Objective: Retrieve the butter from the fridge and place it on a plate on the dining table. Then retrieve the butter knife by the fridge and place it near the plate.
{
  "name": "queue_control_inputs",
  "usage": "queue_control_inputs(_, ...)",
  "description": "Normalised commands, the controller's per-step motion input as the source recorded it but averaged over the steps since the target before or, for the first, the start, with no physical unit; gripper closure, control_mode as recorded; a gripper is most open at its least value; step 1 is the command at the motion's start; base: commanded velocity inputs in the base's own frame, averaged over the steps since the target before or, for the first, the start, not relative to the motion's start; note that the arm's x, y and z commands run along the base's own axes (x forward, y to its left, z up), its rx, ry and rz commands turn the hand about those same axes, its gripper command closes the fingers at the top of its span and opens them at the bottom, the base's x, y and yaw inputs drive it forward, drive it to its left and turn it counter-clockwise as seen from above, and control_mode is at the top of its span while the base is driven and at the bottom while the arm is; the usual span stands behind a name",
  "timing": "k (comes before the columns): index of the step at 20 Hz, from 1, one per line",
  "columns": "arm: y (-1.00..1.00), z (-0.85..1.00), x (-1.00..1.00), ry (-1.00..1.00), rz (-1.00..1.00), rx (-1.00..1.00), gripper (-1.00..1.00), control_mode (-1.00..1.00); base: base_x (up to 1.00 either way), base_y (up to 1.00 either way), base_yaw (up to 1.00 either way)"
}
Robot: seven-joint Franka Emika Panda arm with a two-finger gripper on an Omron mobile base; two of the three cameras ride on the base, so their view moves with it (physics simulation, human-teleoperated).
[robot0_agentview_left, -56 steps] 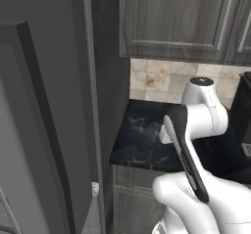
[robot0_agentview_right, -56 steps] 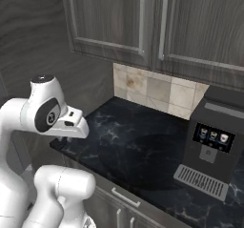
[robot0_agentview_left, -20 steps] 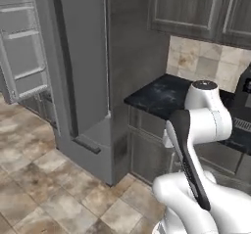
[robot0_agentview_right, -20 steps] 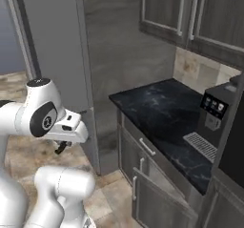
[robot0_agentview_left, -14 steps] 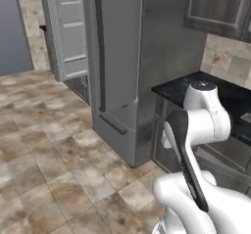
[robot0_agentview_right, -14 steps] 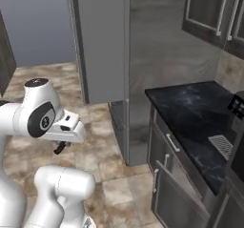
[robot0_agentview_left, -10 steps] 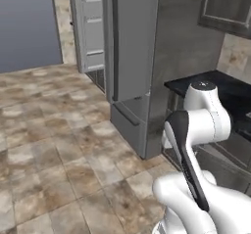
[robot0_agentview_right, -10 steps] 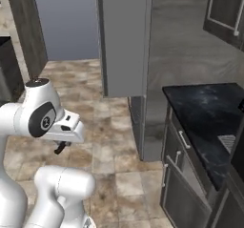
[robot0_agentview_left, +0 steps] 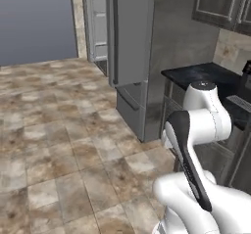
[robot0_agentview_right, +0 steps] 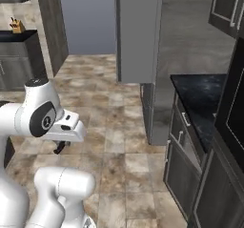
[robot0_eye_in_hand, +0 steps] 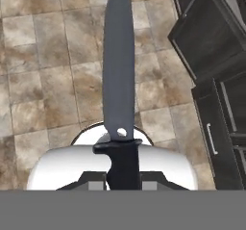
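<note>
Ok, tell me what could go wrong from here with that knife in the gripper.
1. The knife is held by its dark handle alone, and the long blade juts far past the gripper; it could twist or slip as the base drives.
2. The fridge door stands open beside the route; a swing of the arm could clip it.
3. The cabinets sit close on one side, so the blade might strike them.

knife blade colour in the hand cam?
Plain dark grey blade with a black handle; the hand view shows it best.
</note>
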Motion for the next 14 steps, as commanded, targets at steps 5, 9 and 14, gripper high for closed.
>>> queue_control_inputs(5, 0.0, 0.0, 0.0, 0.0, 0.0, 0.0, 1.0, 1.0, -1.0, 0.37, 0.09)
queue_control_inputs(9, 0.0, 0.0, 0.0, 0.0, 0.0, 0.0, 1.0, 1.0, -1.0, 0.67, 0.1)
queue_control_inputs(14, 0.0, 0.0, 0.0, 0.0, 0.0, 0.0, 1.0, 1.0, -0.93, 0.16, 0.38)
